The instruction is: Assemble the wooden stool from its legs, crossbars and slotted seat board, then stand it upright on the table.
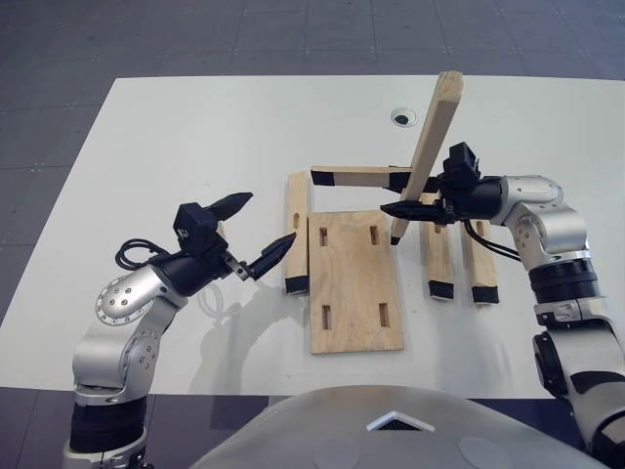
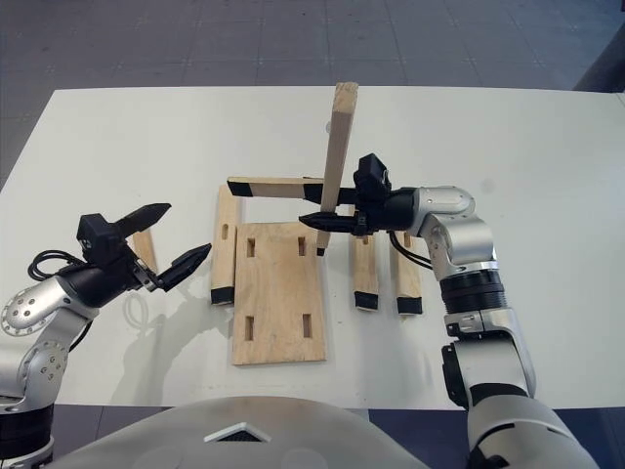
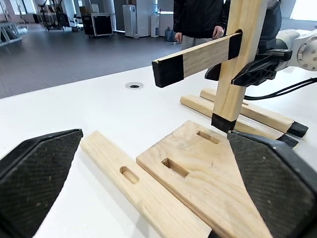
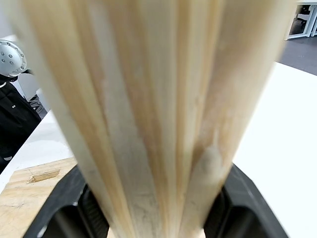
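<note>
We see right claw (image 1: pixel 405 208) pinching upright leg (image 1: pixel 435 137); foot just right of far-right slot (image 1: pixel 374 234) in board (image 1: pixel 352 293); left claw (image 1: pixel 270 219) spread.

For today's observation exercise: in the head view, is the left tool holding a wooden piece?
No: the left tool hangs open and empty beside the leg lying on the table.

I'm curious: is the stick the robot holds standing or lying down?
Standing up, slightly tilted: right gripper holds the leg, black tip down by the seat board.
</note>
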You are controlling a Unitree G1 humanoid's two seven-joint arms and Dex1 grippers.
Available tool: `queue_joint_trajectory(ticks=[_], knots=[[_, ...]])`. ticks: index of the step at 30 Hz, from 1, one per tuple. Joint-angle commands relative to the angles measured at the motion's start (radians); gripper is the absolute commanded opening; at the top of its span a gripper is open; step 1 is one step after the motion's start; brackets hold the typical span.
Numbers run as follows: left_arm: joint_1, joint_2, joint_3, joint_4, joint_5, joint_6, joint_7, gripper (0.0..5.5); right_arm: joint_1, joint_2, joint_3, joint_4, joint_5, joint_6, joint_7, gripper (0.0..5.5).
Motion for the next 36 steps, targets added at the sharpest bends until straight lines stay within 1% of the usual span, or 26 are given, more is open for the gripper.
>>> queue_joint_trajectory(ticks=[1,12,18,27,32,36], knots=[[-0.024,0.001,-0.005,0.048,0.006,0.044,0.023,5.50,-0.049,0.007,0.008,-0.008,-0.013,-0.015,0.009,2.03],[-0.021,-0.019,-0.038,0.064,-0.001,0.067,0.019,5.50,-0.100,0.046,0.022,0.029,-0.034,-0.034,0.013,2.03],[-0.017,-0.018,-0.048,0.062,-0.003,0.068,0.013,5.50,-0.088,0.085,0.062,0.085,-0.066,-0.065,0.017,2.03],[-0.012,-0.012,-0.047,0.055,-0.005,0.068,0.004,5.50,-0.079,0.105,0.097,0.182,-0.112,-0.121,0.039,2.03],[-0.005,-0.007,-0.048,0.039,-0.005,0.070,0.000,5.50,-0.057,0.102,0.102,0.222,-0.124,-0.165,0.054,2.03],[0.000,-0.005,-0.048,0.028,-0.003,0.072,-0.004,5.50,0.009,0.109,0.107,0.261,-0.131,-0.218,0.053,2.03]])
